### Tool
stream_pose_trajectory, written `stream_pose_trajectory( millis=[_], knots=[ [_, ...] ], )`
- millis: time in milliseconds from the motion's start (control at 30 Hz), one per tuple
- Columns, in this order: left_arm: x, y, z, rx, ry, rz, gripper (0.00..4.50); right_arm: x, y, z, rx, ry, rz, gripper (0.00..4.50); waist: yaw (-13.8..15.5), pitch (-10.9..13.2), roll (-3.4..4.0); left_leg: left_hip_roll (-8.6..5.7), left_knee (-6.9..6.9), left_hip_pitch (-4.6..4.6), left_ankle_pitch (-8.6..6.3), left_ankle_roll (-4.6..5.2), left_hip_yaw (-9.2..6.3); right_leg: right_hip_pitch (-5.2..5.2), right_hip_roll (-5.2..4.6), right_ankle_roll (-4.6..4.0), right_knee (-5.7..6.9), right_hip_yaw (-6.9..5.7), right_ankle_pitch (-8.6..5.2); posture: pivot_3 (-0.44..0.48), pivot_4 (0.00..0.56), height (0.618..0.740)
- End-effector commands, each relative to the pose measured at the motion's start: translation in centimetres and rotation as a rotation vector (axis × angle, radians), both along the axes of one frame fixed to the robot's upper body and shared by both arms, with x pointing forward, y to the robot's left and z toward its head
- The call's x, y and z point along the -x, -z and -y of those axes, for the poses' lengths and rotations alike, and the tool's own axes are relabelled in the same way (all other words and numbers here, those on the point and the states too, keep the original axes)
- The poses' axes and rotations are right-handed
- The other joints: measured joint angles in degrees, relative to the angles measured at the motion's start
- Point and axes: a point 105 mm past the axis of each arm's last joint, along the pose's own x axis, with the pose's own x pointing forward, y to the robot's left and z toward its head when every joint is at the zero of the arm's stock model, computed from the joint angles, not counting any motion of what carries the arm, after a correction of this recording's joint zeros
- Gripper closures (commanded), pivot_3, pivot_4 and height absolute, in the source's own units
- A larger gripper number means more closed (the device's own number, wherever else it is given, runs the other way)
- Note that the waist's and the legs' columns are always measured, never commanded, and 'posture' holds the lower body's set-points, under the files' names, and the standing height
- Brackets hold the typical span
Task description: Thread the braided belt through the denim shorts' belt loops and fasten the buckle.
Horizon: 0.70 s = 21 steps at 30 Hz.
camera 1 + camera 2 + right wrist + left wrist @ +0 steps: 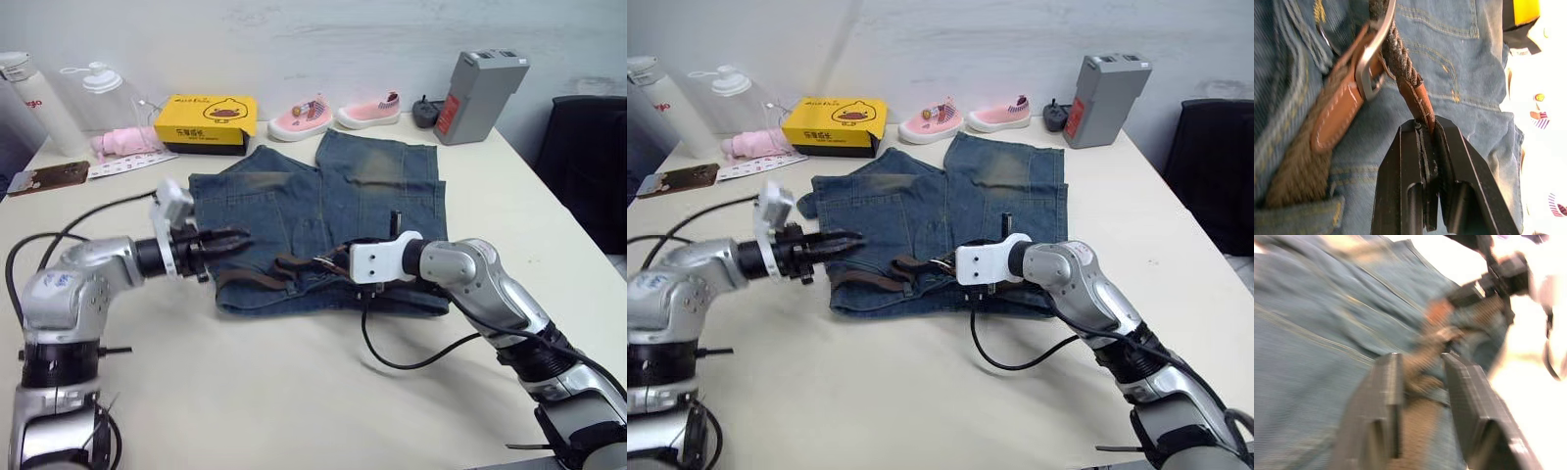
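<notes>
Braided belt pinched at its tip over the shorts' waistband

Braided belt (1396, 54) lies along the waistband edge of the denim shorts (333, 206), the edge nearest the robot. The shorts are spread flat on the pale tabletop (294, 392), legs pointing toward the far wall. From the right wrist view, the belt's leather tip sits clamped between the two black fingers (1459, 166) of the right end effector (1426, 128), which are pressed together on it. Just beside that tip the silver buckle (1369, 54) rests on the denim, with the strap passing through its frame and the tan leather end tab running alongside. A belt loop (1298, 215) crosses the woven strap near the waistband.

The left end effector (235, 241) hovers low over the left side of the shorts, its fingers (1386, 396) spread apart, with a stretch of the brown strap lying between them in the blurred left wrist view. I cannot tell whether they touch it.

Along the far edge of the tabletop stand a yellow box (207, 121), a pair of small pink shoes (333, 114), a grey battery pack (477, 95) and clear bottles (98, 93). A phone (47, 177) lies at the far left.
</notes>
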Motion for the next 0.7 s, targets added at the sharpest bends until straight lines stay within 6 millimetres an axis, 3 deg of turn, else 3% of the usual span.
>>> stream_pose_trajectory(
  millis=[33,100,233,333,433,500,567,700],
  knots=[
    [-3.1,1.7,-1.5,-0.089,-0.078,-0.029,3.78,0.3,-2.2,0.5,-0.057,0.020,0.088,4.50,0.12,-0.02,-0.04,-0.03,0.01,0.00,0.00,0.00,-0.05,0.03,-0.01,0.00,0.05,0.01,0.00,0.000,0.150,0.618],
    [-4.2,2.5,-1.6,-0.123,-0.090,-0.040,3.78,0.4,-2.5,0.7,-0.074,0.026,0.101,4.50,0.02,-0.04,-0.06,-0.03,0.04,-0.03,-0.01,0.01,-0.02,-0.04,-0.01,0.01,0.10,0.03,0.01,0.000,0.150,0.618],
    [-4.3,6.5,-1.6,-0.305,-0.037,-0.071,3.78,0.9,-3.7,2.0,-0.163,0.066,0.134,4.50,-0.27,-0.04,-0.07,-0.01,0.03,-0.04,-0.03,0.04,-0.01,-0.08,0.00,0.01,0.10,0.01,0.01,0.000,0.150,0.618],
    [-3.7,8.5,-2.0,-0.375,-0.014,-0.086,3.78,1.0,-5.8,7.3,-0.260,0.208,0.132,4.50,-0.83,-0.06,-0.10,0.00,0.02,-0.06,-0.04,0.06,-0.03,-0.11,0.00,0.01,0.11,0.01,0.01,0.000,0.150,0.618],
    [-3.5,9.4,-2.3,-0.403,-0.004,-0.078,3.78,0.8,-7.5,10.8,-0.282,0.298,0.193,4.50,-0.80,-0.14,-0.08,-0.05,0.05,-0.09,-0.07,0.10,-0.14,-0.07,-0.02,0.01,0.21,0.04,0.01,0.000,0.150,0.618],
    [-3.5,9.7,-2.4,-0.414,-0.006,-0.060,3.78,1.0,-8.6,12.0,-0.313,0.319,0.219,4.50,-0.93,-0.33,0.02,-0.09,0.06,-0.03,-0.12,0.20,0.06,-0.02,-0.14,0.01,0.13,0.06,0.00,0.000,0.150,0.618],
    [-3.6,9.5,-2.2,-0.400,-0.008,-0.040,3.78,1.2,-8.9,11.6,-0.316,0.295,0.223,4.50,-0.96,-0.44,0.14,0.06,0.05,0.00,-0.13,0.23,0.13,-0.01,-0.14,0.02,0.03,0.01,-0.01,0.000,0.150,0.618],
    [-4.3,7.8,-1.4,-0.341,-0.026,0.034,3.78,1.7,-8.0,7.6,-0.311,0.162,0.177,4.50,-0.94,-0.45,0.15,0.12,0.06,-0.01,-0.16,0.29,0.10,-0.04,-0.12,0.03,0.01,0.04,-0.02,0.000,0.150,0.618]
  ],
)
